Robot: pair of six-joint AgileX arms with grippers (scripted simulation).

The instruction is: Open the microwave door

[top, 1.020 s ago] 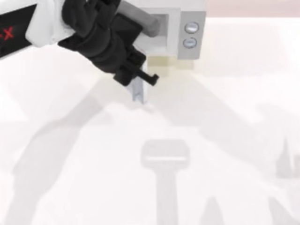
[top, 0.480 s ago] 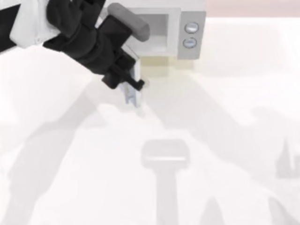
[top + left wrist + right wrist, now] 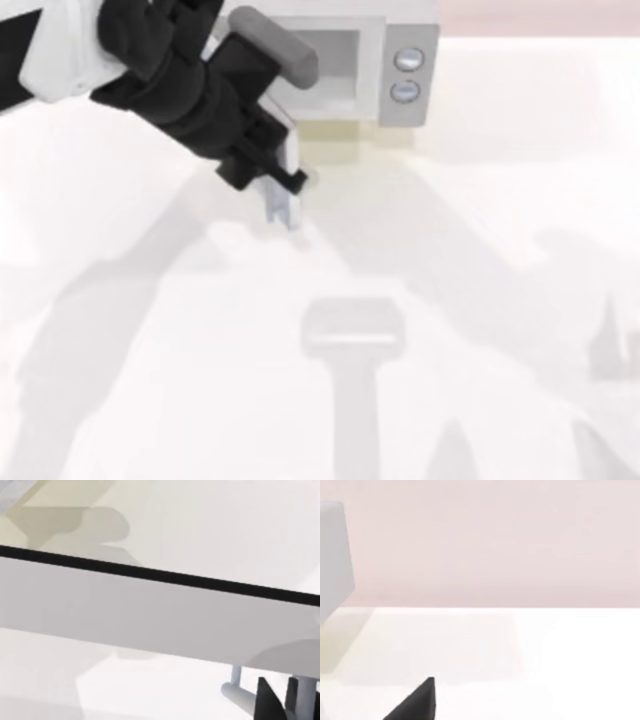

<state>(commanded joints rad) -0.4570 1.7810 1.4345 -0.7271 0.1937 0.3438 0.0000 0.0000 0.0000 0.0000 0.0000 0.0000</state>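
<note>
Door swung out, left gripper at its free edge.

The microwave point(image 3: 385, 60) stands at the table's point(image 3: 480, 300) far edge with its pale interior exposed; the two knobs sit on the narrow panel at its right. The door point(image 3: 288, 185) stands open, seen edge-on, reaching from the oven's left front out to the left gripper point(image 3: 280, 182). The dark fingers point(image 3: 262, 160) are at the door's handle, closed on it as far as the top view shows. In the left wrist view the door point(image 3: 150, 615) fills the frame just beside the fingertips. The right gripper point(image 3: 415, 705) shows only a dark sliver; finger state cannot be told.
</note>
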